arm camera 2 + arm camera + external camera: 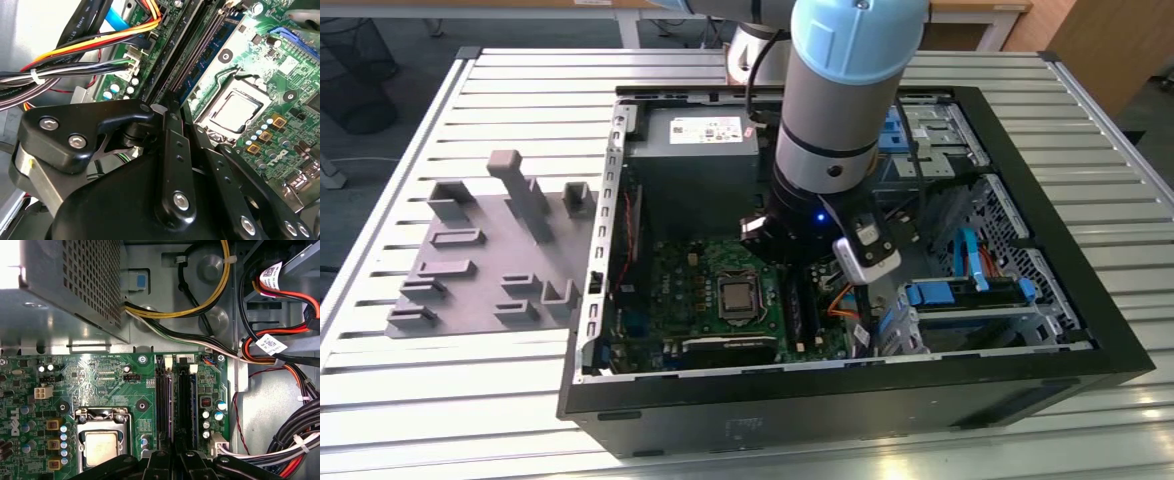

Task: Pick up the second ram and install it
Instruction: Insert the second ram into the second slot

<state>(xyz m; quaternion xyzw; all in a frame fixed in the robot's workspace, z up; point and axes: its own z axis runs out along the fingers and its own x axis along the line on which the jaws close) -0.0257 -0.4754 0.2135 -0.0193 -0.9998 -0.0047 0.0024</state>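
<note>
You can see a table of pale, ribbed metal slats (494, 400) with a dull shine. On it, the big black computer case (854, 405) looks like matt painted metal. The flat green circuit board (105, 377) is smooth and a bit glossy, and its square silver chip cover (102, 447) is bare shiny metal. The black gripper (172, 150) looks like smooth, slightly shiny plastic or metal with bright screws. The grey tray (480, 260) may be matt plastic.

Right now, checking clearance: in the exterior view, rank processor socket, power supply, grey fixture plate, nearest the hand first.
1. Processor socket, beside the hand.
2. Power supply, case's far end.
3. Grey fixture plate, outside the case, exterior view's left.
</note>
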